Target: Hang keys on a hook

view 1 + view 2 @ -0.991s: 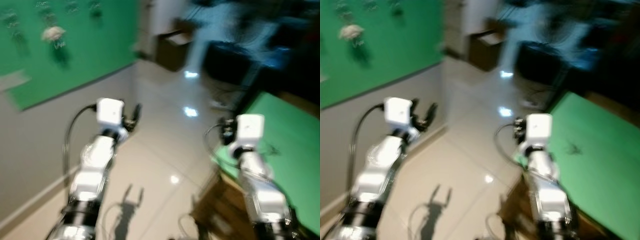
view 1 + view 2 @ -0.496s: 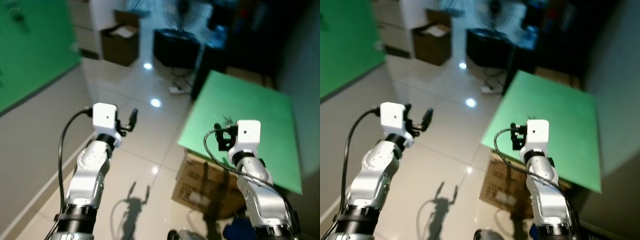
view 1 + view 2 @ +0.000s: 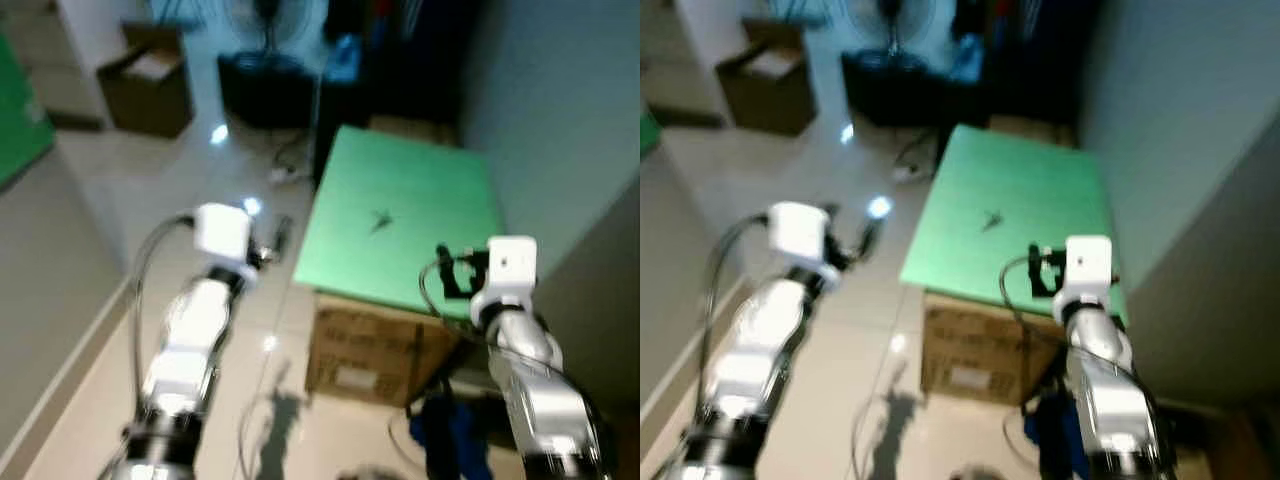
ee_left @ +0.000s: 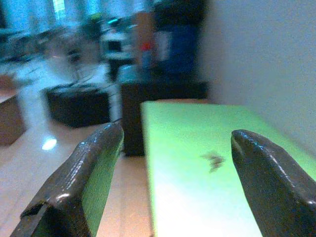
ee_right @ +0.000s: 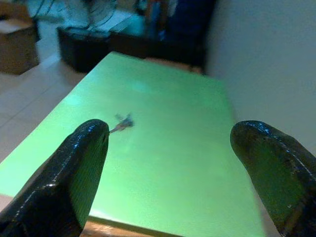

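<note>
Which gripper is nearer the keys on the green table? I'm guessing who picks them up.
Right. The right gripper hovers over the green table's near edge, just short of the keys. The left gripper is off the table's side, above the floor.

Pale glossy tile floor (image 3: pixel 90 330) with a couple of bright light reflections on it. Grey wall (image 3: pixel 560 90) on the right, a green-topped table (image 3: pixel 400 215) pushed against it, and a cardboard box (image 3: pixel 375 355) tucked underneath. Further back there's an open brown box (image 3: pixel 148 90), a standing fan (image 3: pixel 268 20), and dark furniture (image 3: pixel 265 90), all kinda blurry.
</note>
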Controlling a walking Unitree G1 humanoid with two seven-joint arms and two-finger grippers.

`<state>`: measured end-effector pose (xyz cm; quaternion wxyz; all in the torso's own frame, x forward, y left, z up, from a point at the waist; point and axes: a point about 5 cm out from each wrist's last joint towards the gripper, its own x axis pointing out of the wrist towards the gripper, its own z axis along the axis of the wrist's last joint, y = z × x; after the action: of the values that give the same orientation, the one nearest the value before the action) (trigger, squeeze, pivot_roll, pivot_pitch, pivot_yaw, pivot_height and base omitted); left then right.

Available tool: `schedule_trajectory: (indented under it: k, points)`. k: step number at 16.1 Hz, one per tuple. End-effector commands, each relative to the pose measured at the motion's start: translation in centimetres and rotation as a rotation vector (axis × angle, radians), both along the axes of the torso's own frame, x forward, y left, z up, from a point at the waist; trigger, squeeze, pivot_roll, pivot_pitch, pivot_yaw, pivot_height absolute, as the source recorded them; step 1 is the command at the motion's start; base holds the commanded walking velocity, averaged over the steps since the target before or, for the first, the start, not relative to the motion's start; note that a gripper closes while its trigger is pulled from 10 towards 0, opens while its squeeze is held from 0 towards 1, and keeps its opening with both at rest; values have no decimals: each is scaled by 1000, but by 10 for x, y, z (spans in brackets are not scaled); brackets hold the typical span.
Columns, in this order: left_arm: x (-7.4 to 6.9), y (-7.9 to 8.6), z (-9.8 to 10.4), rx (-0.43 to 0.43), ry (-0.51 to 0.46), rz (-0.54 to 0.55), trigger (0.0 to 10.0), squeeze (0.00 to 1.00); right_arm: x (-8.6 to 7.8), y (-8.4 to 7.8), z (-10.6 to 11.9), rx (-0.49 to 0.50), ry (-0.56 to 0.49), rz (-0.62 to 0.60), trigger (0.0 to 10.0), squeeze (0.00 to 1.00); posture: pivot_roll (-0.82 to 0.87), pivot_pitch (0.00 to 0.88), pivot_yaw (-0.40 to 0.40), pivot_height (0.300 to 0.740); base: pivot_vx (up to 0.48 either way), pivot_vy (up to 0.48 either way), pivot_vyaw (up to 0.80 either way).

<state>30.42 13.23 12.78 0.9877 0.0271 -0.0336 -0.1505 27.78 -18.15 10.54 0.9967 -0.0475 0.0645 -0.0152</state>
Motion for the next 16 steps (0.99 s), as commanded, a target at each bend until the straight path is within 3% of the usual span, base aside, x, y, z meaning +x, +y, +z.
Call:
schedule_trajectory:
  k: [1, 2, 5, 12, 16]
  points:
    - [0, 7, 4, 31, -24, 13, 10000, 0, 0, 5, -2, -11, 15, 11, 10000, 75, -71, 0, -34, 740, 349, 0, 0]
    - [-1, 8, 4, 36, -25, 15, 10000, 0, 0, 7, -3, -17, 13, 27, 10000, 0, -71, 0, -34, 740, 375, 0, 0]
    - [1, 8, 5, 52, -34, 7, 10000, 0, 3, 22, -3, -27, -6, 85, 10000, 0, -64, 0, -33, 740, 323, 0, 0]
    - [6, 0, 6, 46, -37, -30, 10000, 0, -2, 18, 0, 2, -18, 74, 10000, 0, -90, 0, -7, 740, 365, 0, 0]
    - [4, 3, 3, 58, -29, -35, 10000, 0, -1, 22, -1, 13, -17, 91, 10000, 0, -85, 0, -14, 740, 363, 0, 0]
